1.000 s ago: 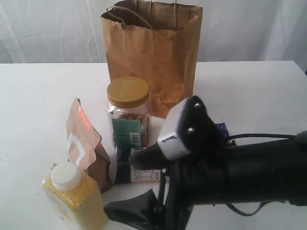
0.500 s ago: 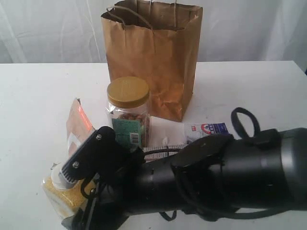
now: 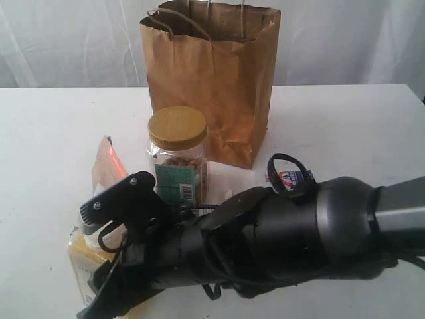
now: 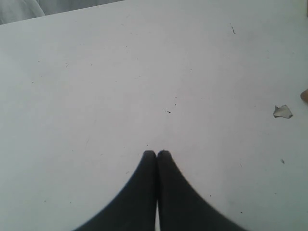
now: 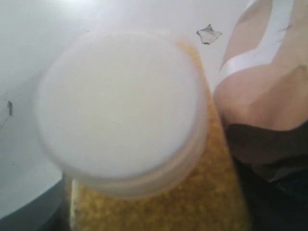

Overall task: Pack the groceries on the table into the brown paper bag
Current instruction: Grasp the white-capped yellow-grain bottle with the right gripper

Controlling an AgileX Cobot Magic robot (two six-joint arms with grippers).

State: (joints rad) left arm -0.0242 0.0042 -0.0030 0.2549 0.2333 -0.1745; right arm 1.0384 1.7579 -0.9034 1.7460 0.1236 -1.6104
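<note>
no label readable. your right pincer hangs over the yellow-grain bottle by the desk 's near edge, partly open, grip unclear; left pincer pressed together.

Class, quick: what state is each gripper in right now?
Left gripper: closed, holding nothing.
Right gripper: at the yellow-grain bottle; partly open; whether it is closing cannot be told.
</note>
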